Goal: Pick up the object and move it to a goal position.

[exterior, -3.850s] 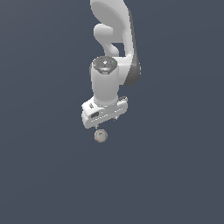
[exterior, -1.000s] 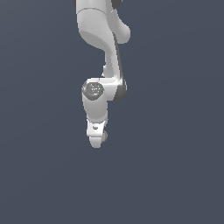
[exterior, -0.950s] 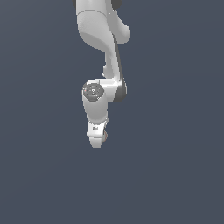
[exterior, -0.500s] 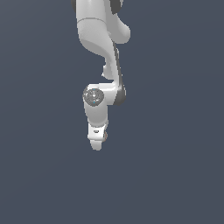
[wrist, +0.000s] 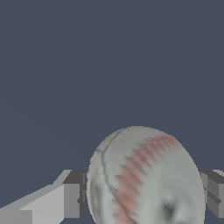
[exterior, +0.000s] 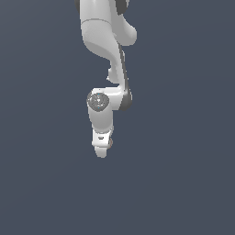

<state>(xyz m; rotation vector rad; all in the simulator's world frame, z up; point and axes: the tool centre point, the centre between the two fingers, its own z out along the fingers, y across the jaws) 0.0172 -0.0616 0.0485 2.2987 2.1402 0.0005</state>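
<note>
Plain dark blue-grey background, no goal marker visible. The gripper [wrist: 142, 194] pinches the ball [wrist: 146, 177] between its fingers [wrist: 72, 199]; in the exterior view the ball is largely hidden behind the gripper [exterior: 102, 148]. Carry steadily, keeping the pinch firm, since a round ball may slip.

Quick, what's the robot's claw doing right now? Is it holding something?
Gripper: shut on the baseball, with a finger pressed against each side of it.
</note>
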